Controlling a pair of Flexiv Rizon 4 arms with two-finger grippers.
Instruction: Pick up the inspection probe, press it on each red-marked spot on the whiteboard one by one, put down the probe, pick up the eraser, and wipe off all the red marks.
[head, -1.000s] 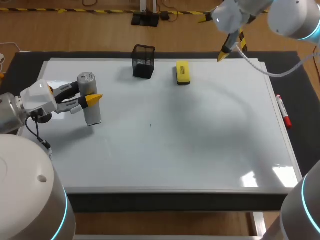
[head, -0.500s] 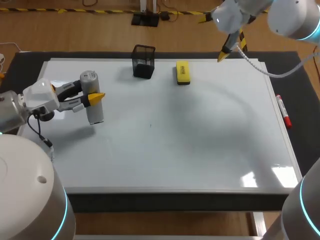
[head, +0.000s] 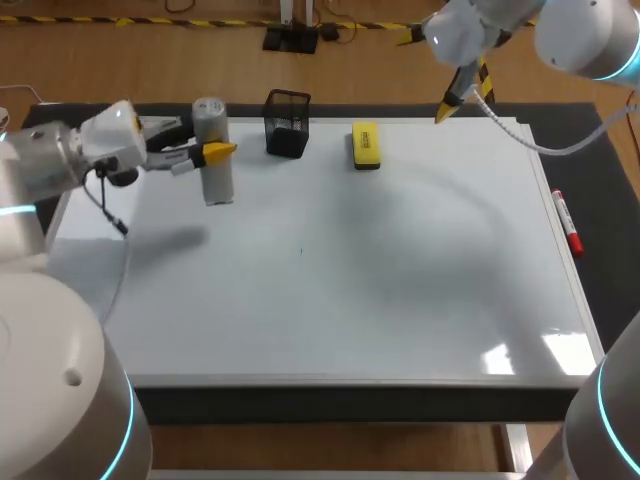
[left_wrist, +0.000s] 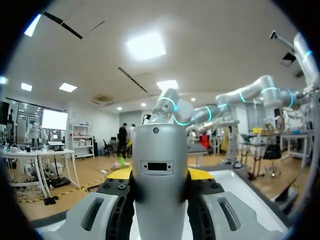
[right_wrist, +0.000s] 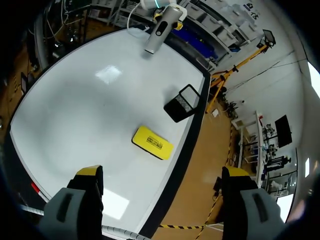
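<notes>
While the inspection probe is held upright, seemingly lifted, over the whiteboard at about 10 o'clock by the left gripper, no red mark can be made out on the board in the head view, so the pressing cannot be judged done. The eraser lies untouched at 12 o'clock and the right gripper hangs at 1 o'clock. In the left wrist view the probe is pinched between both fingers. In the right wrist view the fingers are spread wide on nothing, with the eraser ahead. Setting down the probe and wiping are judged still to be done.
</notes>
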